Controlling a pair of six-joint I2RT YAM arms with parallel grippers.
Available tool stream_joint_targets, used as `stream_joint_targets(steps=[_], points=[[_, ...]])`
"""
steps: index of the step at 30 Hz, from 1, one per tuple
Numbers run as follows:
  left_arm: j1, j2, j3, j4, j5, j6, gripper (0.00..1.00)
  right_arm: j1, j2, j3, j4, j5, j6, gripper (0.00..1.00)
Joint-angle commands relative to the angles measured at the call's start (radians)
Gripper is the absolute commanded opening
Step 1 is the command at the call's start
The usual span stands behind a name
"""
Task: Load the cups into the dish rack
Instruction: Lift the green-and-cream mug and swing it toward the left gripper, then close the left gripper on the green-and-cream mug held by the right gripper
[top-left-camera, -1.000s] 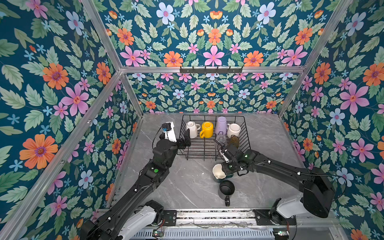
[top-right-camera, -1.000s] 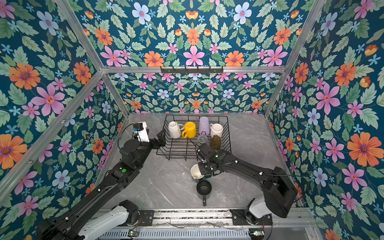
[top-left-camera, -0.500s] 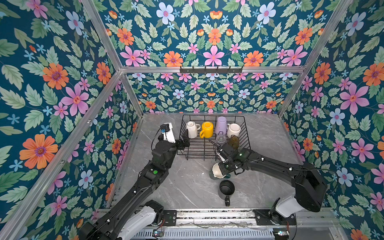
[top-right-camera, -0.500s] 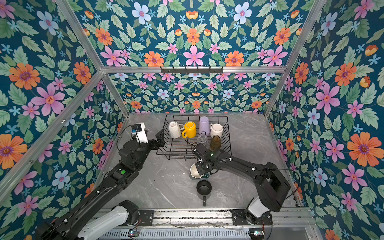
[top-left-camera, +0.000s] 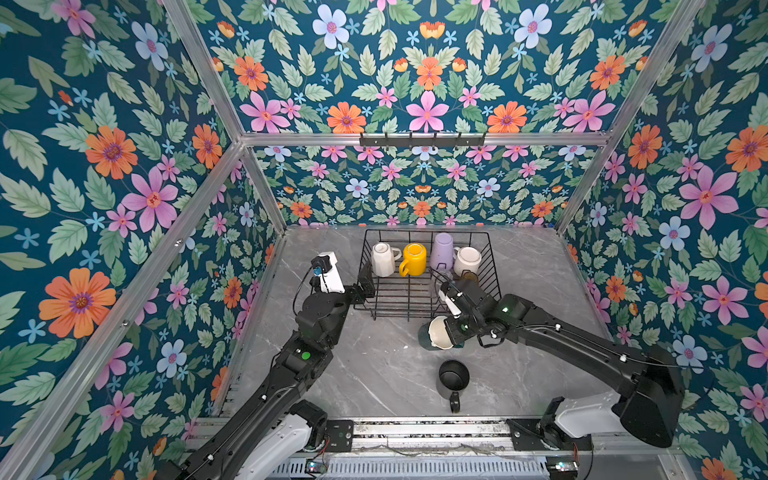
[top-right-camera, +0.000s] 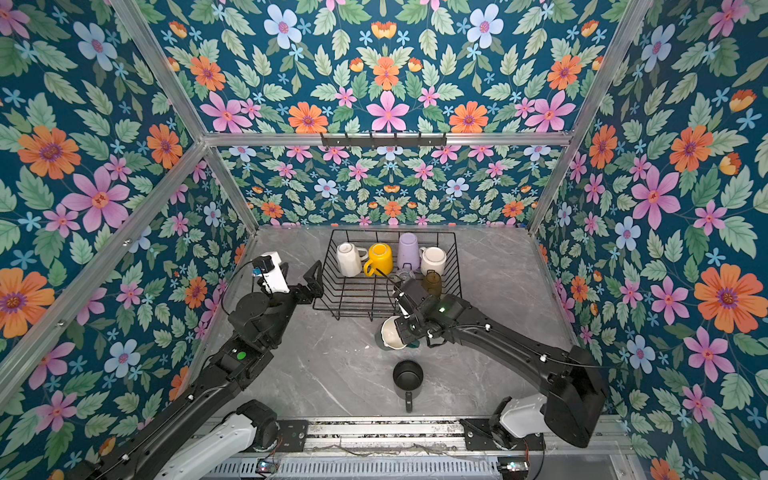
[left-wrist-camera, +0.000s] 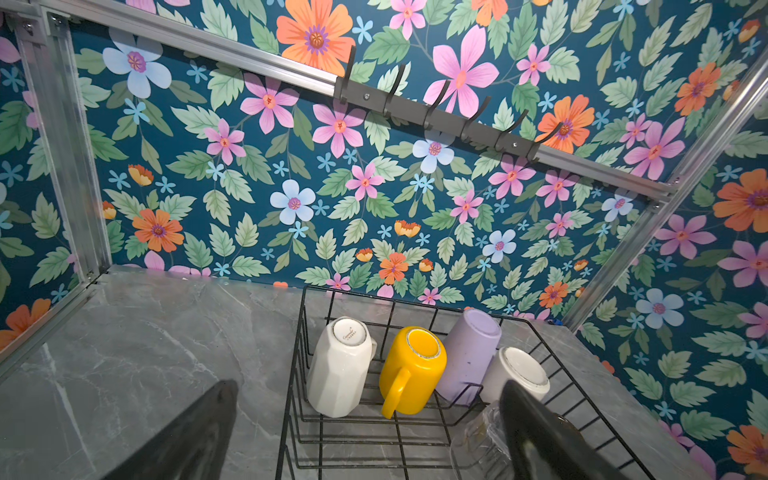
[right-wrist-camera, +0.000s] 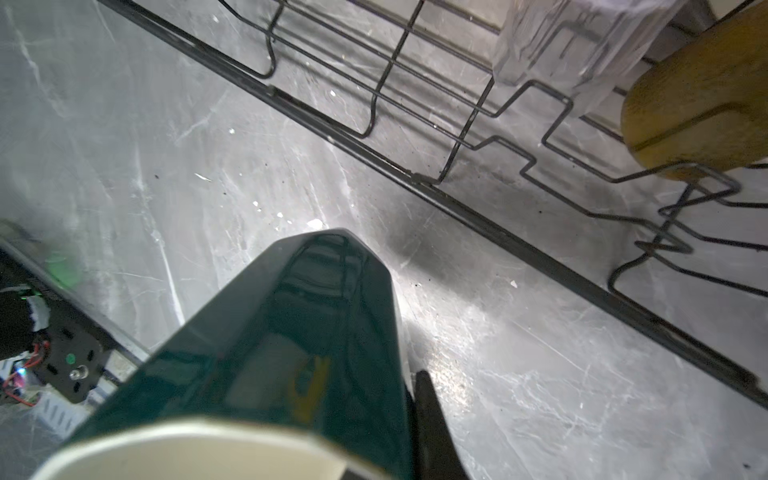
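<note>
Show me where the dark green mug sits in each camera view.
Both top views: dark green mug in the lower middle, just in front of the dish rack.
Left wrist: not in it.
Right wrist: close up, filling the lower middle.
Shared landmark: the black dish rack, seen in all four.

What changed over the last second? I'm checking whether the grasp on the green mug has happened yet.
The right pincer closed on the rim of the dark green mug, which is now held tipped in front of the dish rack and is being lifted off the table. The left pincer stayed open at the rack's left edge. The black mug and the cups in the rack did not move.
</note>
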Motion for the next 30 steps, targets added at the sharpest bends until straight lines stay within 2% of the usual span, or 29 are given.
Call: stream_joint_targets(steps=[1,4,7,14,18,24,30], points=[[0.002,-0.011,-0.013,0.088,0.066,0.021,1.0,-0.022,-0.062,-0.007,0.062,-0.065,0.008,0.0],[0.002,-0.012,-0.025,0.126,0.143,0.034,1.0,-0.1,-0.131,-0.056,0.133,-0.199,0.049,0.0],[0.002,-0.005,-0.036,0.179,0.287,0.055,1.0,-0.187,-0.199,-0.12,0.241,-0.353,0.11,0.0],[0.003,0.047,-0.033,0.277,0.725,0.071,1.0,-0.385,-0.272,-0.256,0.556,-0.716,0.316,0.0],[0.002,0.09,-0.013,0.305,0.919,0.054,1.0,-0.457,-0.277,-0.315,0.747,-0.845,0.442,0.0],[0.003,0.123,-0.007,0.336,1.036,0.036,1.0,-0.474,-0.262,-0.337,0.913,-0.924,0.538,0.0],[0.002,0.144,-0.005,0.344,1.067,0.03,1.0,-0.473,-0.24,-0.338,1.038,-1.002,0.586,0.0]])
